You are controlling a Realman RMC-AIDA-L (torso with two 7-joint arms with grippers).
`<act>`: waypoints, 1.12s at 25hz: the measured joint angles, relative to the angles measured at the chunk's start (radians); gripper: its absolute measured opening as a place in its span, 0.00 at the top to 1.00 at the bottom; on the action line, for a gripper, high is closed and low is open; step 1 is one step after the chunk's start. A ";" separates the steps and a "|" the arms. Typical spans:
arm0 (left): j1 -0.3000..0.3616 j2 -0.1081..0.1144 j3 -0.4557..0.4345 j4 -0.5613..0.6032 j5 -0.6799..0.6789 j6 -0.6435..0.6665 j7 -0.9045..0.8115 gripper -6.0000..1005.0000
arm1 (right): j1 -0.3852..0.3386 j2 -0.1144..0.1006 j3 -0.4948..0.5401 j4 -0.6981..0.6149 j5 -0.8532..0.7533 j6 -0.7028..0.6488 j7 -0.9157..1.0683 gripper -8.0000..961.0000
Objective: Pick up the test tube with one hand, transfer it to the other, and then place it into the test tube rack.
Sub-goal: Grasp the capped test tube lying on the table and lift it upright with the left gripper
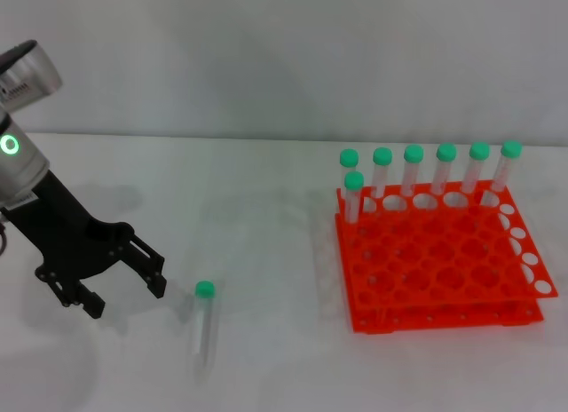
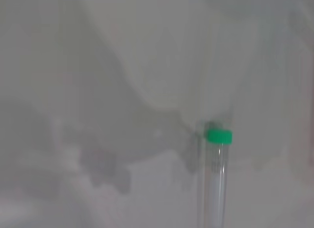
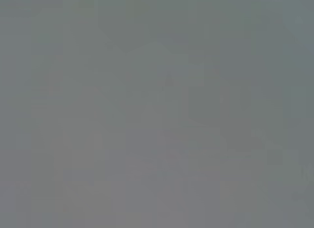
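A clear test tube (image 1: 206, 328) with a green cap lies flat on the white table, cap pointing away from me. It also shows in the left wrist view (image 2: 216, 174). My left gripper (image 1: 124, 292), black on a white and silver arm with a green light, hovers just left of the tube, open and empty. The orange test tube rack (image 1: 444, 270) stands at the right and holds several green-capped tubes (image 1: 414, 168) along its back row and one at its left. My right gripper is out of view; the right wrist view is blank grey.
The white table (image 1: 266, 217) runs to a pale back wall. The rack's front rows of holes are vacant.
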 joint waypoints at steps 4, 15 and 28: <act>-0.009 -0.012 0.003 -0.040 0.000 -0.069 0.000 0.13 | 0.007 -0.002 0.000 -0.003 0.000 0.007 0.000 0.16; -0.056 -0.049 0.013 -0.165 -0.001 -0.187 0.001 0.13 | 0.026 -0.015 0.001 -0.007 0.002 0.035 -0.008 0.16; -0.049 -0.060 0.014 -0.208 -0.002 -0.228 0.000 0.32 | 0.038 -0.018 0.003 -0.008 0.003 0.044 -0.011 0.16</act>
